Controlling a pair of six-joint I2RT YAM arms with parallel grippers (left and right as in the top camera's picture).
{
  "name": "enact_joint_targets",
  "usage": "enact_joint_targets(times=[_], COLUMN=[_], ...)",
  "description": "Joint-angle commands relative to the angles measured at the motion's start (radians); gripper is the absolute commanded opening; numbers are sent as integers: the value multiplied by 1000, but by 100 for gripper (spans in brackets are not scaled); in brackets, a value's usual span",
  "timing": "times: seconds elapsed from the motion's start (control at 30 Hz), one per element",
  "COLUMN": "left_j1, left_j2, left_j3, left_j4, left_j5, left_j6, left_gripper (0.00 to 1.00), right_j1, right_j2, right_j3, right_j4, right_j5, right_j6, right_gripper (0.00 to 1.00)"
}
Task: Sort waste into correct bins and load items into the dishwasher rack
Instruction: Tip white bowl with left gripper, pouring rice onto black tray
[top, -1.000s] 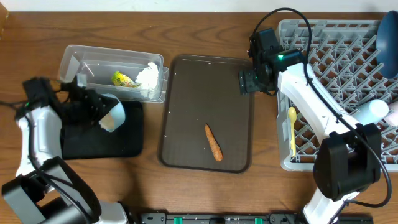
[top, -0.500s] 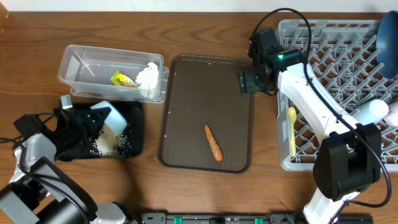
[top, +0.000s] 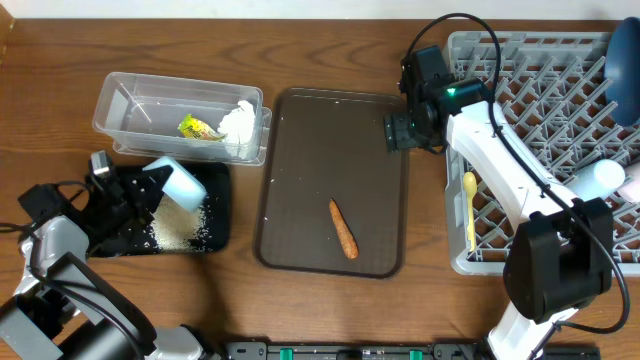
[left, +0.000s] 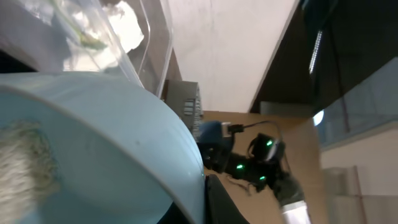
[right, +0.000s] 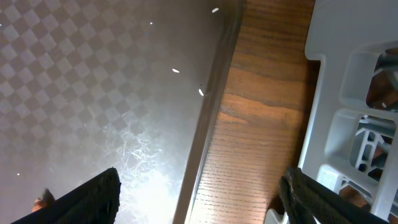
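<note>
Left claw (top: 148, 188) clamps the tipped pale blue bowl (top: 180, 183), rice (top: 178, 228) in black tray (top: 218, 196); right claw (top: 397, 131) gapes empty; carrot (top: 344, 228) unsorted.

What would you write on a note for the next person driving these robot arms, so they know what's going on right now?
Left end effector: shut on the pale blue bowl, tipped over the black tray.
Right end effector: open, empty, above the brown tray's edge beside the rack.
Done: rice lies in the black tray; wrapper and tissue in the clear tub; plate, spoon and blue cup in the rack.
Left: carrot on the brown tray needs a bin; bowl goes into the rack.
</note>
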Motion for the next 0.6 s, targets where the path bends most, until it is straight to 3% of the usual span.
enact_joint_targets(times=[0.0, 0.1, 0.37, 0.47, 0.57], left_j1=[6, 6, 6, 6, 5], left_j2=[-13, -13, -13, -13, -13], left_j3=[1, 1, 1, 1, 1], left_j4=[0, 20, 53, 108, 163], left_j5=[17, 17, -19, -58, -34], left_j6=[-235, -316, -330, -230, 10], left_gripper=[7, 7, 8, 6, 6], right_j1=[-4, -4, -4, -4, -4], right_j2=[10, 10, 10, 10, 10], right_j3=[0, 0, 0, 0, 0], right_j4=[0, -2, -5, -4, -2], right_j5=[11, 11, 11, 11, 11], right_j6=[-15, -15, -15, -15, -15], right_gripper=[81, 81, 81, 81, 81])
